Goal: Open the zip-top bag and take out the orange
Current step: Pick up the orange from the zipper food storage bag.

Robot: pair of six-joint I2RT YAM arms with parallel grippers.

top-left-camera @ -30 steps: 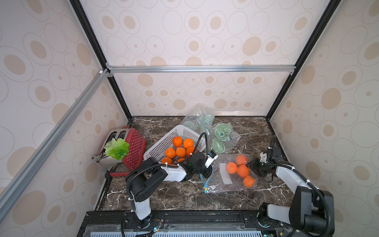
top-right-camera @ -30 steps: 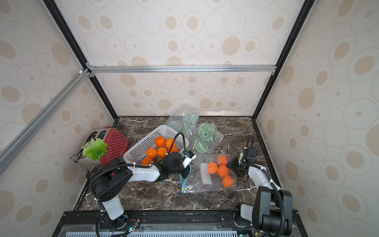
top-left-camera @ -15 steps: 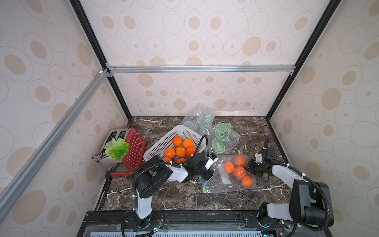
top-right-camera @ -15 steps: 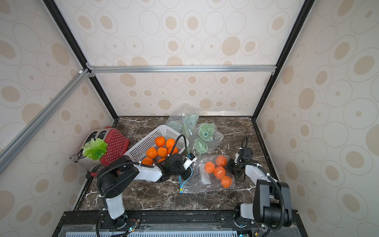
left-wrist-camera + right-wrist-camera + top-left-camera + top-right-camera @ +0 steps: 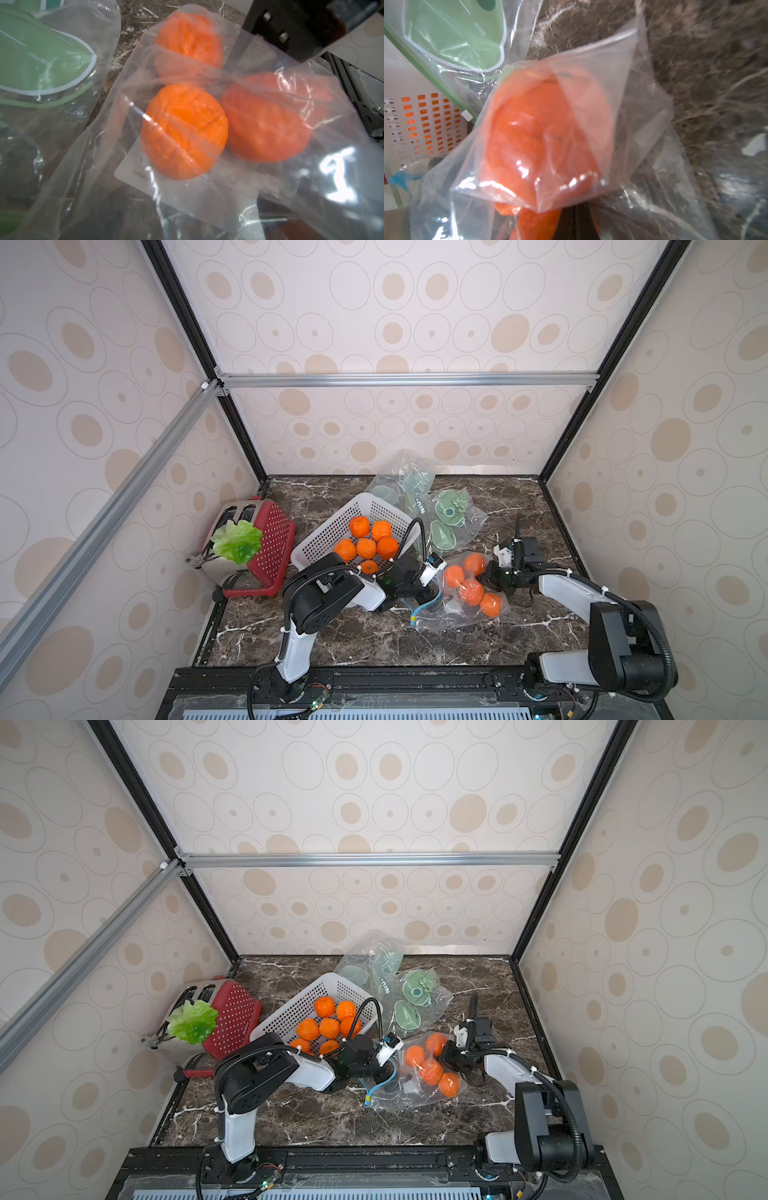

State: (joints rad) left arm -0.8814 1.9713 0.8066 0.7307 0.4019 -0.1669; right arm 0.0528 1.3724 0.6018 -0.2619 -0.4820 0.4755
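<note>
I have the bag (image 5: 440, 620) lying on the bench (image 5: 374, 643) between my two arms, just beside the white basket (image 5: 320, 539) of loose oranges (image 5: 365, 548). Four oranges (image 5: 471, 592) sit bunched inside the clear plastic, and none is out.

My right gripper (image 5: 493, 577) is at the side of the bag away from the basket, and it is pinched tight on the plastic. In the right wrist view the film (image 5: 623, 87) is drawn up into a peak at the gripper's tip, with an orange (image 5: 542, 133) pressed close behind it.

My left gripper (image 5: 423, 596) is low at the bag's other end, right where the blue zip strip (image 5: 417, 610) curls over the bench. Its jaws stand open, though just how wide I cannot tell: from above the arm hides them, and the left wrist view gives me mostly fruit (image 5: 185, 131) under film.

A second bag (image 5: 451, 512) holding green things lies behind, against the basket's far corner.
</note>
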